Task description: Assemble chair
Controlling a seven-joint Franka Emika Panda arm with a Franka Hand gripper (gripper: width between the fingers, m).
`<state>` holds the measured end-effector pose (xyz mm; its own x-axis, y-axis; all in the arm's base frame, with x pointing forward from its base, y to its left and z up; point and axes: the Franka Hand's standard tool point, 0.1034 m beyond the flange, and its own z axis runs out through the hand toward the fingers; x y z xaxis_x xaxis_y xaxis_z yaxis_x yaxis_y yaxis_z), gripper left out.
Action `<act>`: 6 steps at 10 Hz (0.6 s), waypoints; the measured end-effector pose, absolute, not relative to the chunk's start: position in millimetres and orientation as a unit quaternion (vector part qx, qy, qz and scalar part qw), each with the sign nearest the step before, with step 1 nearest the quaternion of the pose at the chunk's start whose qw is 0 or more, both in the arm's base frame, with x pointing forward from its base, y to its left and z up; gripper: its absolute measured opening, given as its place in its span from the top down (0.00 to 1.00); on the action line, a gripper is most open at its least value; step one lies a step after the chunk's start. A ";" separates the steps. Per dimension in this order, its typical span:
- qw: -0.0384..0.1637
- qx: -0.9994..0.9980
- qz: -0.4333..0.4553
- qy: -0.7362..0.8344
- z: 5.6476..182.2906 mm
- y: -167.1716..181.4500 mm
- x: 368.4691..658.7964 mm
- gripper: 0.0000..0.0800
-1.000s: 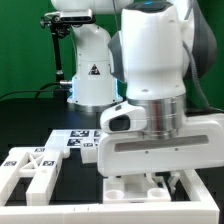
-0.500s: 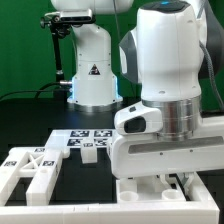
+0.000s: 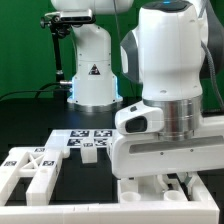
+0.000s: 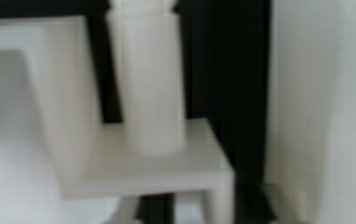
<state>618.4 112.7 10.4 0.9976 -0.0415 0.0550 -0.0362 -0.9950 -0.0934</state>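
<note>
Low in the exterior view my gripper (image 3: 163, 181) hangs just over a white chair piece (image 3: 135, 188) at the front edge, and the arm's bulk hides most of it. A white cross-braced frame (image 3: 30, 165) lies at the exterior view's left. In the blurred wrist view a white round post (image 4: 152, 80) stands upright on a white block (image 4: 148, 165), with the gripper (image 4: 157, 208) right at that block's near edge. Its pale fingers show only a narrow dark gap between them. I cannot tell whether they grip anything.
The marker board (image 3: 85, 135) lies flat mid-table, with a small white block (image 3: 88, 151) at its front edge. A second robot's white base (image 3: 92, 75) stands behind it. A tall white panel (image 4: 326, 100) runs alongside the post in the wrist view.
The arm shifted toward the exterior view's right over the first half second, then held still. The white chair piece under the gripper also moved right; the other parts on the table have not moved.
</note>
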 end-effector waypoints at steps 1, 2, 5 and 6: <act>0.043 -0.998 -0.031 0.020 13.0 105.9 619.8 0.64; 0.041 -0.999 -0.034 0.013 22.6 100.4 621.9 0.64; 0.039 -0.997 -0.054 -0.029 73.1 88.1 613.4 0.24; 0.036 -0.997 -0.057 -0.042 82.6 81.4 604.3 0.20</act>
<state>604.3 81.4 82.6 0.9901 0.0797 0.1159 0.0880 -0.9938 -0.0679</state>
